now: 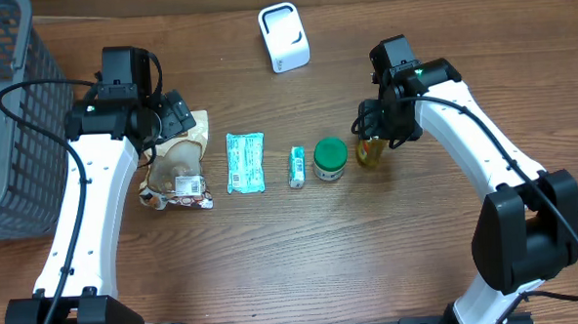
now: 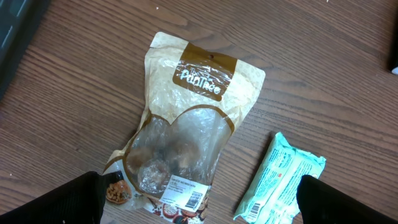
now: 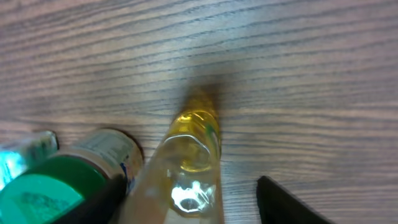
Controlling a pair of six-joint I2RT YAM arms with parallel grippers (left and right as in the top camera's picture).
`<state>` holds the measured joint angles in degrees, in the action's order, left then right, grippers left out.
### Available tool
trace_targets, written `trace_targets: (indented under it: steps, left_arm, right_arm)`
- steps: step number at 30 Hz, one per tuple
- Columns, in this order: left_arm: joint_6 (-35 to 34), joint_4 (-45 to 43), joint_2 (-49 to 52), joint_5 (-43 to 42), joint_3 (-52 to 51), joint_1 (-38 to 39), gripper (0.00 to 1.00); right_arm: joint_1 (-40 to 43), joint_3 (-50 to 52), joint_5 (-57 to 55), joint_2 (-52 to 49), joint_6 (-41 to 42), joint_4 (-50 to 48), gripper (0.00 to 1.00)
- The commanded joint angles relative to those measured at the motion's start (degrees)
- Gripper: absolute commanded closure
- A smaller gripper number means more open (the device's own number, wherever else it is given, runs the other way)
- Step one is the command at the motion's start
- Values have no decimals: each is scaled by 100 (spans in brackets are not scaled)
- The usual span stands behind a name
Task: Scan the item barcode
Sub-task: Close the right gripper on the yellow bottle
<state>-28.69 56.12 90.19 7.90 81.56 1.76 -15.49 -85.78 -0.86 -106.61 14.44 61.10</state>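
Right gripper (image 3: 189, 202) is straddling the yellow bottle (image 3: 186, 143), jaws spread with a gap showing, at three o'clock of the green-lidded jar (image 1: 330, 158). Left gripper (image 2: 199, 199) is hovering wide open over the snack pouch (image 2: 193, 118).

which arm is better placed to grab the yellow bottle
Right. The right gripper straddles the yellow bottle, one finger each side, next to the green-lidded jar. The left gripper hangs open over the snack bag at the other end of the row.
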Motion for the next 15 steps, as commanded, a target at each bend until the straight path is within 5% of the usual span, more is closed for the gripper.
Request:
trace_targets:
  steps: [1, 9, 15]
  left_arm:
    - [39, 0, 15, -46, 55, -20, 1]
    - [39, 0, 15, -46, 55, -20, 0]
    - [39, 0, 15, -46, 55, -20, 1]
  right_arm:
    - [-20, 22, -61, -15, 33, -13, 51]
    - [-17, 20, -61, -15, 13, 44, 55]
    - [46, -151, -57, -13, 63, 210, 68]
